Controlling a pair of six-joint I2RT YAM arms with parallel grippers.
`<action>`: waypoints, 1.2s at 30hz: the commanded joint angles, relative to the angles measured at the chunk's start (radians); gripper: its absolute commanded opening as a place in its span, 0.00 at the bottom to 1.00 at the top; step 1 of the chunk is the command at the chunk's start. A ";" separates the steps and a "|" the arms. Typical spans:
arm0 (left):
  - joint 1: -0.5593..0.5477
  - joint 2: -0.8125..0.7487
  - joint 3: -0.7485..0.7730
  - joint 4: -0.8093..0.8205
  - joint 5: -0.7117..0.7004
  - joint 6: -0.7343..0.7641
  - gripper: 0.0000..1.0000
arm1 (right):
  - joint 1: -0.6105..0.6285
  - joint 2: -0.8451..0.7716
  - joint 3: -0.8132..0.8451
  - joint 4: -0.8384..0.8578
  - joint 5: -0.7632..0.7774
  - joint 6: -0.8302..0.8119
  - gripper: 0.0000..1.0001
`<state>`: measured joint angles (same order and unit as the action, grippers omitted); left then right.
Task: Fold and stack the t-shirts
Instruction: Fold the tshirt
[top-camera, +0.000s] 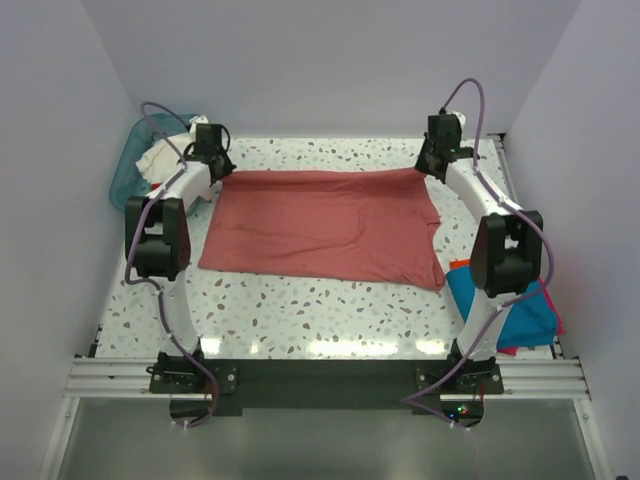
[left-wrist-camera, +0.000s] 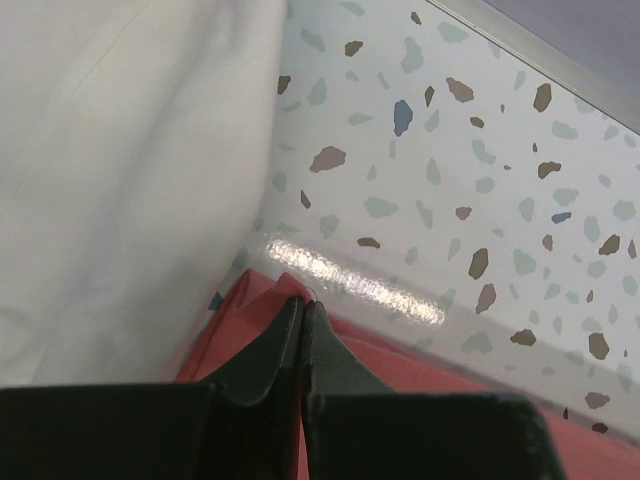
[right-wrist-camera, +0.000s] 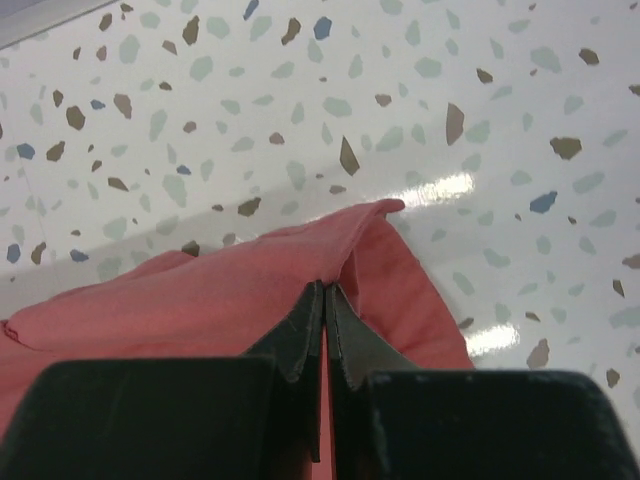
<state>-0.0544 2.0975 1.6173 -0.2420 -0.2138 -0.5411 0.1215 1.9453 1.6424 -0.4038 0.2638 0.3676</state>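
- While both hands pinch the far corners of the salmon-red t-shirt (top-camera: 325, 228), I log this step as the start of a fold, with the far edge to come over toward the near hem.
- Left hand (left-wrist-camera: 303, 303): clenched on the shirt's far left corner. Only a sliver of red cloth shows at the tips, so I judge this a thin bite.
- Right hand (right-wrist-camera: 325, 288): clenched on the far right corner, with a ridge of cloth bunched just ahead of the tips. This looks like the fuller bite.
- Salmon-red t-shirt: spread on the worktop (top-camera: 330, 310), reaching from both hands back toward the arm bases, with a soft crease nearer the right hand.
- White t-shirt (left-wrist-camera: 120, 180): just beside the left hand on its outer side, heaped at the teal basket (top-camera: 122, 175). I cannot tell whether it touches the held corner.
- Folded teal-blue t-shirt (top-camera: 500, 300) on an orange-red one (top-camera: 548, 322): well behind the right hand, near that arm's lower link.
- Handling note:
  - I would raise both hands together and level, keeping the edge between them taut so the middle sags little.
  - I would carry the edge straight back and lay it down before letting go.
  - The left corner may slip, and the white cloth may snag.
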 joint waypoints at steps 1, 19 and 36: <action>0.016 -0.125 -0.086 0.044 -0.018 -0.028 0.00 | -0.005 -0.132 -0.114 0.063 -0.008 0.056 0.00; 0.019 -0.410 -0.438 0.038 -0.024 -0.092 0.00 | 0.050 -0.526 -0.611 0.100 -0.058 0.157 0.00; 0.024 -0.679 -0.725 0.122 0.040 -0.217 0.62 | 0.061 -0.708 -0.839 0.168 -0.121 0.151 0.63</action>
<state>-0.0338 1.4399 0.8577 -0.1963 -0.2073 -0.7330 0.1825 1.2190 0.7177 -0.2775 0.1177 0.5526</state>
